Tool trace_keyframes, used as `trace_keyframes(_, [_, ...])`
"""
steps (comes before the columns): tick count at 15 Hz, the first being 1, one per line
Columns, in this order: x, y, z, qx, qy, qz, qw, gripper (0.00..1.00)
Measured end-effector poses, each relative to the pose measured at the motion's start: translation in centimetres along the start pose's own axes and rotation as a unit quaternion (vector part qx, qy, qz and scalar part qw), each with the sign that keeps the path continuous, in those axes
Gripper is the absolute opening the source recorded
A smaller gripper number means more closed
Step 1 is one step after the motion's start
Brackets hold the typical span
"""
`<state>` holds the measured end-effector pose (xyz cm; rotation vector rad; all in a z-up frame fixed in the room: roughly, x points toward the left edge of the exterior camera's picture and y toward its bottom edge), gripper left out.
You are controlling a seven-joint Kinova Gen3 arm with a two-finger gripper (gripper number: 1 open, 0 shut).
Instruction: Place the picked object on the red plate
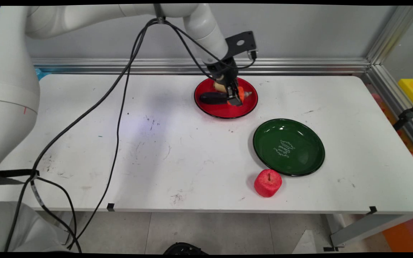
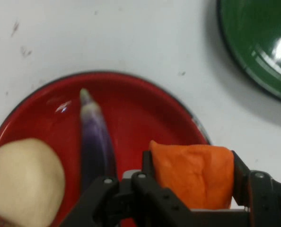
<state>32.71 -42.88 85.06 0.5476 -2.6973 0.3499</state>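
My gripper (image 1: 234, 96) (image 2: 192, 177) is shut on an orange piece of toy food (image 2: 192, 172) (image 1: 240, 94), low over the red plate (image 1: 228, 111) (image 2: 145, 113) at the table's back middle. On that plate lie a dark purple eggplant (image 2: 94, 137) (image 1: 212, 98) and a round beige item (image 2: 24, 179) (image 1: 219, 86), both beside the orange piece. The beige item is partly hidden by the hand in the main view.
A green plate (image 1: 288, 147) (image 2: 259, 42) with nothing on it lies to the front right of the red one. A red apple (image 1: 267, 182) stands by the green plate's near rim. Black cables hang from the arm across the table's left half.
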Motion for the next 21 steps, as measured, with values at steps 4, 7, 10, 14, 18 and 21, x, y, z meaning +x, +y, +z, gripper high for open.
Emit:
trace_keyframes(4, [-1.8,-1.1,0.4,0.004,-0.008,-0.004,0.9999,0.0])
trace_keyframes(7, [-2.7,-1.7,1.2,0.002,-0.007,-0.007,0.9999,0.0])
trace_keyframes(10, [-3.2,-2.0,2.1,-0.001,-0.002,-0.011,0.9999,0.0])
trace_keyframes(14, [-3.6,-2.2,3.1,-0.004,0.003,-0.016,0.9999,0.0])
trace_keyframes(18, [-4.0,-2.2,4.1,-0.009,0.007,-0.021,0.9997,1.0])
trace_keyframes(21, [-4.3,-2.2,4.7,-0.01,0.009,-0.025,0.9996,1.0])
